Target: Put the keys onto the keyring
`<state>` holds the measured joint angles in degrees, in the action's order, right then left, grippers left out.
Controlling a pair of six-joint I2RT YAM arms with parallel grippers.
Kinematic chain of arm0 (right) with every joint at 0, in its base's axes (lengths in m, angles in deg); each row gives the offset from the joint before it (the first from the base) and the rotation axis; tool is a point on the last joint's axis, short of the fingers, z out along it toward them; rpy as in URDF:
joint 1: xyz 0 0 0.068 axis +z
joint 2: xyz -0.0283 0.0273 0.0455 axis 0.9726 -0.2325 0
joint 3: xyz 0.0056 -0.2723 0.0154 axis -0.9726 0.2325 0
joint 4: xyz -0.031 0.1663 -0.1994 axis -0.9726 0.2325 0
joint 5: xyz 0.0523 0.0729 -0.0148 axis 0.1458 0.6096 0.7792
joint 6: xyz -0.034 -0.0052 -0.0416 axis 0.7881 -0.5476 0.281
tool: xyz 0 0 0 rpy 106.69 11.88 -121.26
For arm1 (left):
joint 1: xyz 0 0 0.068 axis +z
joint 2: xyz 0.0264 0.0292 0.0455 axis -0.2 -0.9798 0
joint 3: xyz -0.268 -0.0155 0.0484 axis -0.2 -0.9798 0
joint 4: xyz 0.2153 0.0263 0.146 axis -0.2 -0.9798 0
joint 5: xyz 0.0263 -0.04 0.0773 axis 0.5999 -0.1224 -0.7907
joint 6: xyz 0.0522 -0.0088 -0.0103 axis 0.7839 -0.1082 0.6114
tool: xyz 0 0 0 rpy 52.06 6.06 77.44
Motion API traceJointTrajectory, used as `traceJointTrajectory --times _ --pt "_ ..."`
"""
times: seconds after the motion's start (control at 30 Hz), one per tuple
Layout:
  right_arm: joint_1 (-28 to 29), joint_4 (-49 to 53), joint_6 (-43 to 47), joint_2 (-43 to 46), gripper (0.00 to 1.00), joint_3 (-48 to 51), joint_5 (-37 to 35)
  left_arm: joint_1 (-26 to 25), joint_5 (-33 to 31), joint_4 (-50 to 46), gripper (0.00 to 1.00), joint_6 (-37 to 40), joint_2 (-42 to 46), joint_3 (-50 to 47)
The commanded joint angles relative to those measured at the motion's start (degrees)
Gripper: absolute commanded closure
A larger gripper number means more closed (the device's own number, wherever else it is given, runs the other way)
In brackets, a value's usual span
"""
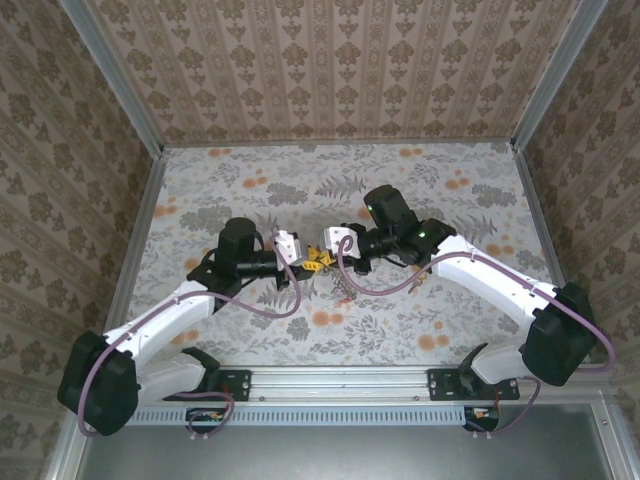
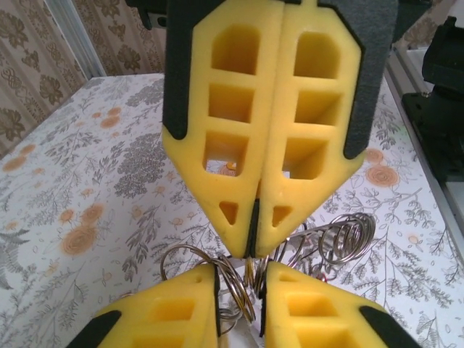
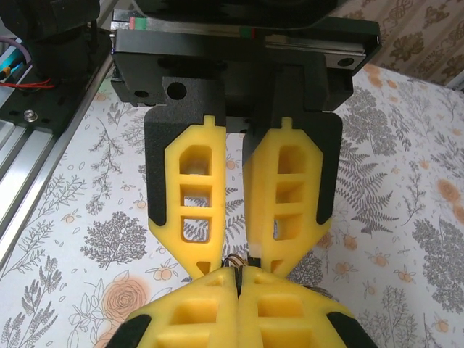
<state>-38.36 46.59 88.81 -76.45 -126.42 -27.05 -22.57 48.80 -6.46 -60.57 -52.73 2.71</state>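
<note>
Wire loops of the keyring (image 2: 233, 290), closest to the left wrist lens, sit between the left gripper's closing jaws while the right gripper (image 2: 254, 250), jaws pressed together, nips the same tangle above mid-table (image 1: 250, 180), well off every edge; threading step probably in hand, next move needs a loop pried apart, keys indistinct.

Patterned beige wallpaper covers the walls (image 1: 330, 60) on three sides of the floral-clothed table (image 1: 220, 180); aluminium posts (image 1: 112, 75) rise at its far corners.
</note>
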Motion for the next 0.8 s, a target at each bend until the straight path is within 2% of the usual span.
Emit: traceJointTrajectory --times 0.0,0.2,0.37,0.5,0.6,0.77 --pt "1.53 -3.89 -0.51 0.51 1.0 0.47 3.28 -0.96 1.49 1.45 0.88 1.73 -0.27 -0.34" --pt "1.53 -3.33 -0.2 0.51 1.0 0.56 1.12 -1.14 0.22 1.56 1.0 2.07 0.42 -0.5" --pt "1.44 -1.73 0.08 0.51 1.0 0.49 -0.43 -1.14 -1.85 1.47 1.0 2.95 1.73 -1.12" --pt "0.47 -0.23 -0.11 0.51 0.91 0.04 -0.48 -1.14 -2.77 1.9 1.0 2.99 2.51 -1.64" --pt "-1.76 1.91 -2.46 0.51 0.78 -1.36 1.59 -1.13 -2.73 2.08 1.0 3.21 2.84 -2.08" --pt "-3.85 2.02 -3.35 1.62 0.71 0.19 3.24 -1.14 -0.89 4.16 1.0 2.69 2.88 -3.29"
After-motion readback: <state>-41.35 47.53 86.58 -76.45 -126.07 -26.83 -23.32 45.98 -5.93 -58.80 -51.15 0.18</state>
